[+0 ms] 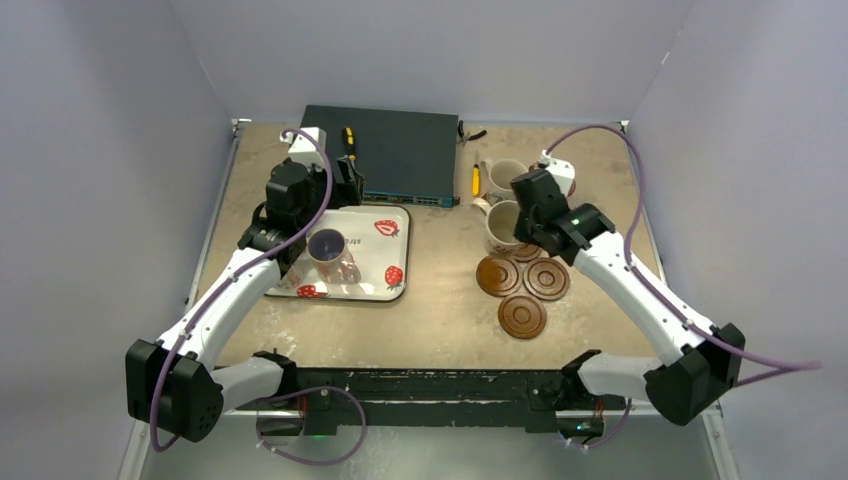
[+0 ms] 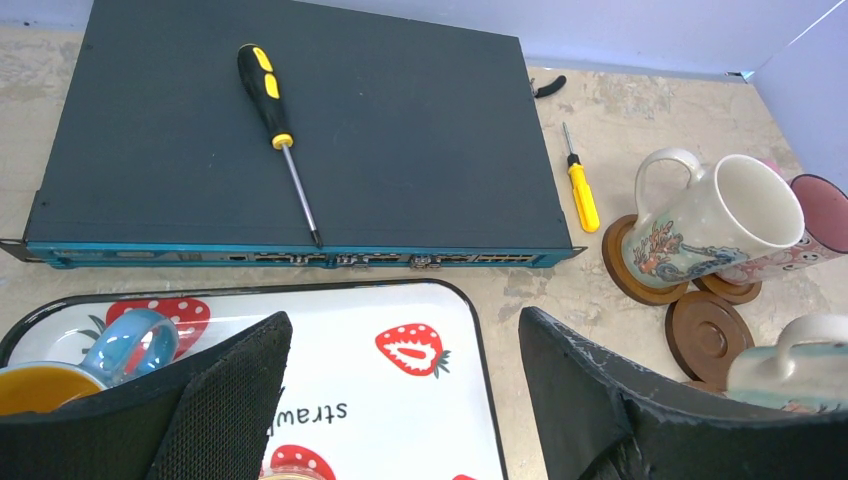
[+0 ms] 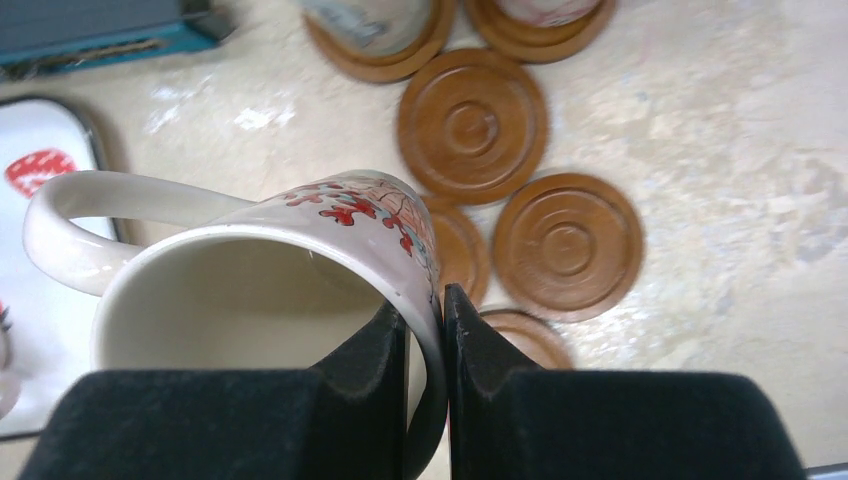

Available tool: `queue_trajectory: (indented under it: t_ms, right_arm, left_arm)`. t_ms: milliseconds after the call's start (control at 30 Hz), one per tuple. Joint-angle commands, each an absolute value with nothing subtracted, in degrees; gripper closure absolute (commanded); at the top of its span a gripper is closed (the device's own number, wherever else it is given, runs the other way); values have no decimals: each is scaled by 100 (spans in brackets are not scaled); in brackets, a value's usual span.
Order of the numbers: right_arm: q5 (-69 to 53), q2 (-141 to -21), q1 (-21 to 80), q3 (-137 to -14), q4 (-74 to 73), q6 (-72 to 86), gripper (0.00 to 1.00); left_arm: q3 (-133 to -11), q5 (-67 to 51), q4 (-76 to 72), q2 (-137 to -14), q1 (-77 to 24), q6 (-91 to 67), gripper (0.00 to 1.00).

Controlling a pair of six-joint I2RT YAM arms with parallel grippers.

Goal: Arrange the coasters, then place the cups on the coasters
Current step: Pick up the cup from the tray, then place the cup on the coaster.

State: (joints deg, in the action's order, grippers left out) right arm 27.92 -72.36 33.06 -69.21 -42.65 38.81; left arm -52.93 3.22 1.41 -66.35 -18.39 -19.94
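My right gripper (image 3: 427, 305) is shut on the rim of a cream cup (image 3: 250, 300), one finger inside and one outside. In the top view this cup (image 1: 498, 228) is at the far edge of the bare coasters (image 1: 522, 316), and I cannot tell whether it rests on one. Below it lie several brown coasters (image 3: 472, 125). Another cream cup (image 2: 715, 215) and a pink-inside cup (image 2: 822, 212) stand on coasters at the back. My left gripper (image 2: 402, 320) is open over the strawberry tray (image 2: 420, 410). On the tray are a purple-inside cup (image 1: 327, 243) and a blue cup (image 2: 130, 345).
A dark network switch (image 2: 300, 140) lies at the back with a black-and-yellow screwdriver (image 2: 270, 110) on top. A small yellow screwdriver (image 2: 580, 190) lies on the table beside it. White walls enclose the table on three sides.
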Motion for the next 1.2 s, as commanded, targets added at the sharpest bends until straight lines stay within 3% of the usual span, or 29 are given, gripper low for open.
queue_trajectory:
  t_ms: [0, 1167]
  right_arm:
    - [2746, -6701, 2803, -6597, -3447, 3246, 100]
    - [1013, -7480, 1133, -5843, -1533, 1046, 100]
  left_arm:
    - [-5511, 280, -11, -6609, -1811, -2013, 20]
    - [-5535, 362, 193, -6662, -1811, -1951, 20]
